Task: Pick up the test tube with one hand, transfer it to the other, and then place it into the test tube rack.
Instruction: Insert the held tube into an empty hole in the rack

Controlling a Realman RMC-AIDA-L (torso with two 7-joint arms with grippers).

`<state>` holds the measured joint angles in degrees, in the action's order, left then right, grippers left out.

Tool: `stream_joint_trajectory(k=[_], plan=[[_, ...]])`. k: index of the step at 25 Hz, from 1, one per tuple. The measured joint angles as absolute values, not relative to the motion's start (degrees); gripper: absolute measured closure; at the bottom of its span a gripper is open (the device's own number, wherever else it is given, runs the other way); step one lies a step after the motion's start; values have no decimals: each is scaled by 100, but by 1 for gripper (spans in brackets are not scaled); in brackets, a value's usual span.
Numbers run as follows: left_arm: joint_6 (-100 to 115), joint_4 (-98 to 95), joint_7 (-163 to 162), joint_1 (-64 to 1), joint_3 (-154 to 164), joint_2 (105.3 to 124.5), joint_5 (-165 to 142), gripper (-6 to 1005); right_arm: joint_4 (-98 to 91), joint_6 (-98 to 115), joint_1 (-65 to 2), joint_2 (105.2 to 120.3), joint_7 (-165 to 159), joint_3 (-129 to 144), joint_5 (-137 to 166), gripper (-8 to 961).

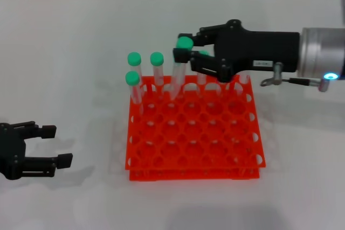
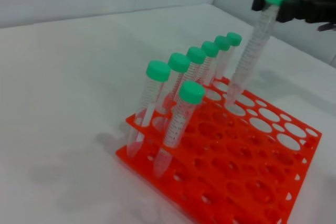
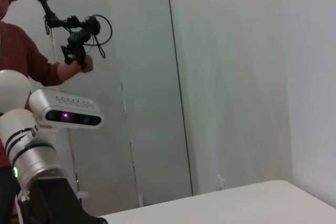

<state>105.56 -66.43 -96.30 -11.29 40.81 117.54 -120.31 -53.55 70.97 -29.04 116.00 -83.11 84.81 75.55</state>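
Note:
My right gripper (image 1: pixel 182 46), black with a white label, is shut on the green cap of a clear test tube (image 1: pixel 178 71). It holds the tube tilted over the back of the orange-red rack (image 1: pixel 194 133). In the left wrist view the tube (image 2: pixel 251 53) hangs from this gripper (image 2: pixel 278 1), with its tip at a hole near the rack's (image 2: pixel 252 182) back rows. I cannot tell if the tip is inside. My left gripper (image 1: pixel 58 145) is open and empty, held above the table left of the rack.
Several other green-capped tubes (image 2: pixel 178 72) stand in the rack's back row, and one (image 1: pixel 132 82) stands in the second row at the left corner. The right wrist view shows a wall, part of the table, the robot's other arm and a person (image 3: pixel 31 61).

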Motion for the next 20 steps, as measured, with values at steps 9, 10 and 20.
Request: stream_joint_trajectory(k=[9, 10, 20], plan=[[10575, -6645, -9568, -1197, 4078, 11709, -12065, 116, -5347, 6486, -3018, 11605, -8168, 9014, 7348, 688], [10575, -6644, -9563, -1200, 4078, 11706, -12066, 116, -5343, 6451, -3019, 11607, -8149, 9048, 7323, 688], [10581, -6645, -9478, -1246, 4098, 11704, -12068, 117, -5341, 6262, -3080, 11610, -8122, 9204, 7191, 688]])
